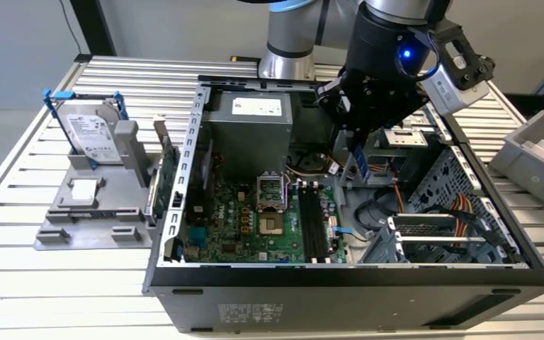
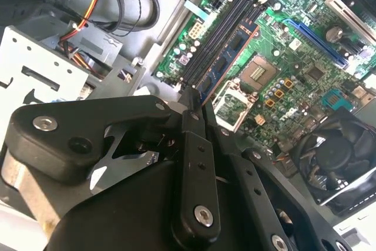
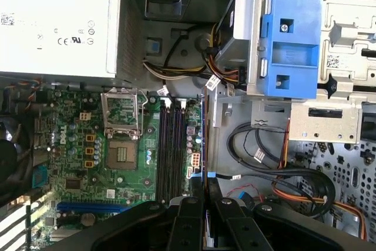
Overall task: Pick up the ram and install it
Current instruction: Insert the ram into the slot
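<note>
One blue ram stick [image 1: 358,164] is pinched edge-on in the narrowly closed hand [image 1: 355,145], hanging inside the open computer case [image 1: 348,297] above the motherboard [image 1: 244,227]. In the exterior view it sits at one o'clock of the black memory slots [image 1: 312,223], clear of them. A hard drive [image 1: 93,131] stands at nine o'clock of the case, on the counter [image 1: 26,283].

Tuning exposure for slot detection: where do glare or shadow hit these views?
Second wrist view: glare washes the green motherboard, while the black gripper, shut on the blue ram stick, sits dark. First wrist view: the pale grey power supply box is brightest; the black memory slots are evenly lit.
</note>
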Tool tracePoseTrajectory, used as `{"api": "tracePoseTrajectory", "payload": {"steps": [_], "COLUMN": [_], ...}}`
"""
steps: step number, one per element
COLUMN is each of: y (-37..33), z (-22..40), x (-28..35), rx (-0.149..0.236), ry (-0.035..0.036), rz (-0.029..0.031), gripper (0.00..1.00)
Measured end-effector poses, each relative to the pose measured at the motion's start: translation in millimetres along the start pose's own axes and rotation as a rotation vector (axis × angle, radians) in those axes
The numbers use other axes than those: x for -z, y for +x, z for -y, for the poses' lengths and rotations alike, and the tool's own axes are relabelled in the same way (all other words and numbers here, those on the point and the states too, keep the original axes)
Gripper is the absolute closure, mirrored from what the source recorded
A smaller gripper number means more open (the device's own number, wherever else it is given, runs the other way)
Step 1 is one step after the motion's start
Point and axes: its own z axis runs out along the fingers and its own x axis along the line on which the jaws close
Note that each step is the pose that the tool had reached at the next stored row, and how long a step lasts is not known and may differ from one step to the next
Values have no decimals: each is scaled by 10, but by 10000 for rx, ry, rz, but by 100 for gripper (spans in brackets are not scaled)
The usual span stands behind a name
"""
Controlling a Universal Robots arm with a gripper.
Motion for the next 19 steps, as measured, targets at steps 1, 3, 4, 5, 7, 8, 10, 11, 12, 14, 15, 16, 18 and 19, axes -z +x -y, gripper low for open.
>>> {"api": "tracePoseTrajectory", "payload": {"steps": [1, 3, 4, 5, 7, 8, 10, 11, 12, 14, 15, 16, 18, 19], "y": [0, 0, 0, 0, 0, 0, 1, 2, 2, 6, 7, 9, 11, 12], "z": [0, 0, 0, 0, 0, 0, 1, 1, 1, 1, 2, 2, 3, 3], "x": [0, 0, 0, 0, -5, -9, -28, -38, -52, -85, -104, -120, -158, -175], "rx": [0, 0, 0, 0, 0, -3, -5, -6, -5, -5, -3, -4, -4, -4], "ry": [0, 0, 0, 0, -1, -1, -1, 5, 10, 10, 9, 11, 9, 10], "rz": [0, 0, 0, -1, 0, 0, -2, -4, -5, -5, -4, -5, -4, -5], "gripper": [100, 100, 100, 100, 100, 100, 100, 100, 100, 100, 100, 100, 100, 100]}}
